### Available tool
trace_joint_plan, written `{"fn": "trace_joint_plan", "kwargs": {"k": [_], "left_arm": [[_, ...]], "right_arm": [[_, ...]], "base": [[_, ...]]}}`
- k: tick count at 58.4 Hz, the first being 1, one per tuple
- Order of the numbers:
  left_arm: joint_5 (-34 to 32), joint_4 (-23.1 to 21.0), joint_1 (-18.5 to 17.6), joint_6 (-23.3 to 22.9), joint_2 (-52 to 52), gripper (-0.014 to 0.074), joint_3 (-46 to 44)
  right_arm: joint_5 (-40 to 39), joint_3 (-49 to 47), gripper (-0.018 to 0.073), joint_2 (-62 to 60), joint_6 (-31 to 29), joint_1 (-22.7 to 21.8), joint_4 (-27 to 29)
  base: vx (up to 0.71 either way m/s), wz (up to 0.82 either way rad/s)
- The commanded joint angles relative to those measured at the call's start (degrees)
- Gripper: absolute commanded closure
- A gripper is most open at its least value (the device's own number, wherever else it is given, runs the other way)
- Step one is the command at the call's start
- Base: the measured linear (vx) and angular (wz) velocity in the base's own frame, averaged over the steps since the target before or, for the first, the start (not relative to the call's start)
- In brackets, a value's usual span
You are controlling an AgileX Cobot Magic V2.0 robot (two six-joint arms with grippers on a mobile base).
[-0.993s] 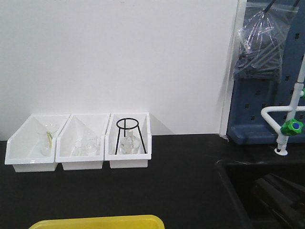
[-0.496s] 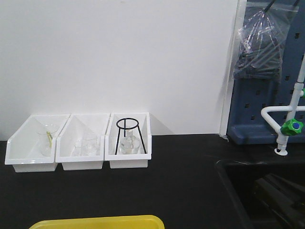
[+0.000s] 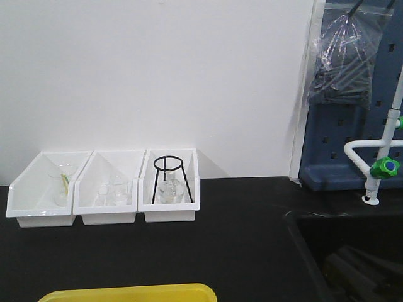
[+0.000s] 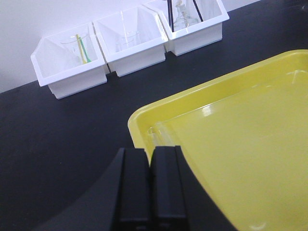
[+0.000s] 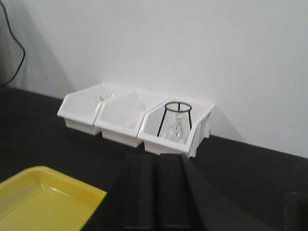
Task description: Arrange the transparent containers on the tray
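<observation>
Three white bins [image 3: 104,187] sit side by side on the black surface [image 3: 220,251] at nine o'clock, clear glassware [image 3: 113,192] inside; the rightmost holds a black wire tripod [image 3: 169,176]. The yellow tray [image 3: 129,293] edges in at six o'clock.

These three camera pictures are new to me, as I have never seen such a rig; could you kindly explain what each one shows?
This is a two-armed robot at a black lab bench. The front picture looks straight across the bench to the wall; part of an arm shows, blurred, at the lower right. Three white bins stand side by side against the wall, with clear glass vessels inside. The right-hand bin also holds a black wire stand. A yellow tray peeks in at the bottom edge.

The other two pictures come from cameras on the wrists. The dark block at the bottom of each is that arm's end effector: the left end effector hangs at the tray's corner, the right end effector faces the bins. Both look shut, and neither holds anything. On the tray, at most a faint clear shape, too unclear to name.
</observation>
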Motion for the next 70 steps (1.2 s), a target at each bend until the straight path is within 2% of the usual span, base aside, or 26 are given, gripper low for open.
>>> {"fn": "trace_joint_plan", "kwargs": {"k": [1, 5, 7, 17, 25, 32, 37, 70], "left_arm": [[-4.30, -0.60, -0.18, -0.05, -0.78, 0.0603, 2.10], [-4.30, -0.60, -0.18, -0.05, -0.78, 0.0603, 2.10], [-4.30, -0.60, -0.18, -0.05, -0.78, 0.0603, 2.10], [-4.30, -0.60, -0.18, -0.05, -0.78, 0.0603, 2.10], [-4.30, -0.60, -0.18, -0.05, -0.78, 0.0603, 2.10], [-4.30, -0.60, -0.18, -0.05, -0.78, 0.0603, 2.10], [-4.30, -0.60, -0.18, -0.05, -0.83, 0.0603, 2.10], [-4.30, -0.60, -0.18, -0.05, -0.78, 0.0603, 2.10]], "right_arm": [[-1.63, 1.20, 0.0571, -1.36, 10.47, -3.69, -8.01], [-1.24, 4.58, 0.0571, -4.04, 14.85, -7.32, -9.96], [-1.14, 7.83, 0.0571, -6.47, 16.58, -10.51, -10.31], [-0.16, 20.67, 0.0571, -21.25, 17.10, -23.17, -11.20], [3.95, 26.88, 0.0571, -33.75, 17.10, -28.87, -11.71], [10.00, 27.02, 0.0571, -40.44, 17.10, -29.61, -15.71], [9.71, 27.02, 0.0571, -41.07, 17.10, -29.61, -18.02], [9.68, 27.02, 0.0571, -41.10, 17.10, -29.61, -17.91]], "base": [[0.00, 0.00], [0.00, 0.00], [0.00, 0.00], [0.00, 0.00], [0.00, 0.00], [0.00, 0.00], [0.00, 0.00], [0.00, 0.00]]}}
